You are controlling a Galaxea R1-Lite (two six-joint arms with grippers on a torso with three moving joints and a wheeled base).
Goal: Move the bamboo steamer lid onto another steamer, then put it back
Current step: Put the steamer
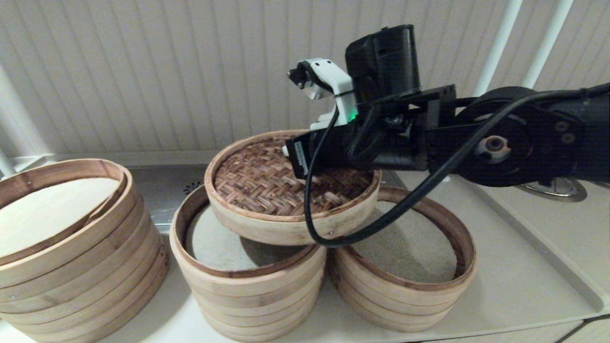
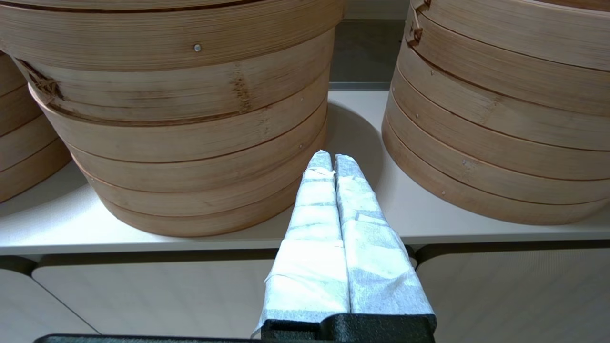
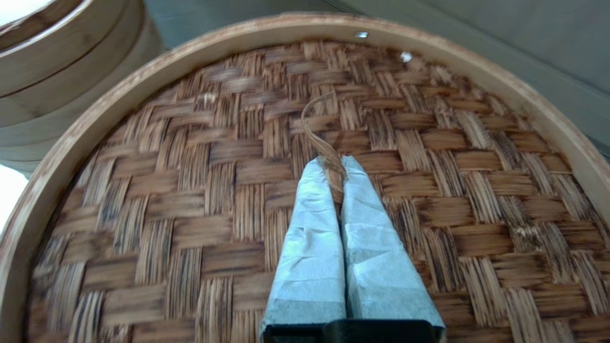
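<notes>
In front of the robot, on the pale countertop (image 1: 524, 286), stand three stacks of pale bamboo steamer rings: the wide cream-lined stack (image 1: 71, 247) to the left, the middle stack (image 1: 248, 281), and the right stack with a grey-beige mesh liner (image 1: 405, 281). Above the middle and right stacks, the round bamboo steamer lid with a dark herringbone-woven top (image 1: 286, 190) hangs tilted. The right gripper (image 3: 333, 164) pinches the lid's thin bamboo loop handle (image 3: 317, 121). The left gripper (image 2: 332, 162), its wrapped fingers pressed together, waits low before the counter's edge.

Lid's (image 1: 267, 186) right half behind right arm (image 1: 476, 143)
</notes>
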